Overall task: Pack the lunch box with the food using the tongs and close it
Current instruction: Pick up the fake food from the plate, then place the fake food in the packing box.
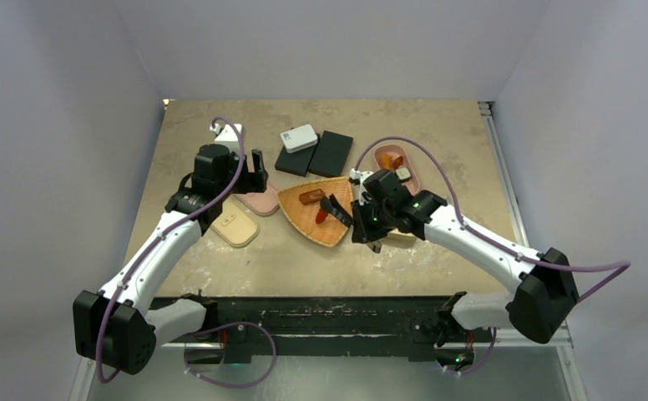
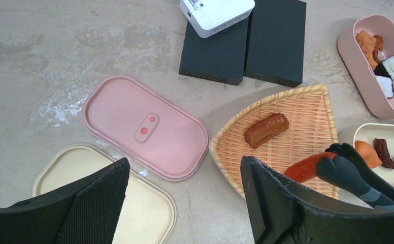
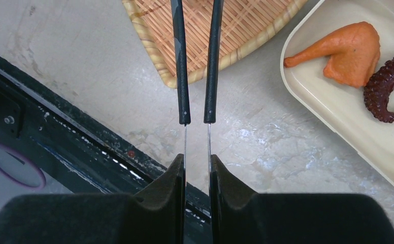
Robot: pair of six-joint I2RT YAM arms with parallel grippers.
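My right gripper [image 3: 197,158] is shut on the tongs [image 3: 184,71], whose two thin arms run forward over the wicker tray [image 3: 225,30]. In the left wrist view the tongs' black tips [image 2: 345,170] pinch one end of a red sausage [image 2: 304,168] lying on the tray [image 2: 291,109]. A brown piece [image 2: 266,129] rests beside it. The cream lunch box [image 3: 327,101] holds an orange piece [image 3: 355,51] and a dark octopus arm [image 3: 388,91]. The pink lunch box [image 2: 352,66] holds an orange piece and two dark-and-white rolls. My left gripper [image 2: 184,162] hangs open and empty above the lids.
A pink lid [image 2: 144,127] and a cream lid [image 2: 108,198] lie flat left of the tray. Two black blocks [image 2: 245,46] with a small white box [image 2: 215,12] on them sit behind the tray. The table's dark front rail [image 3: 58,137] runs between the tray and my arm bases.
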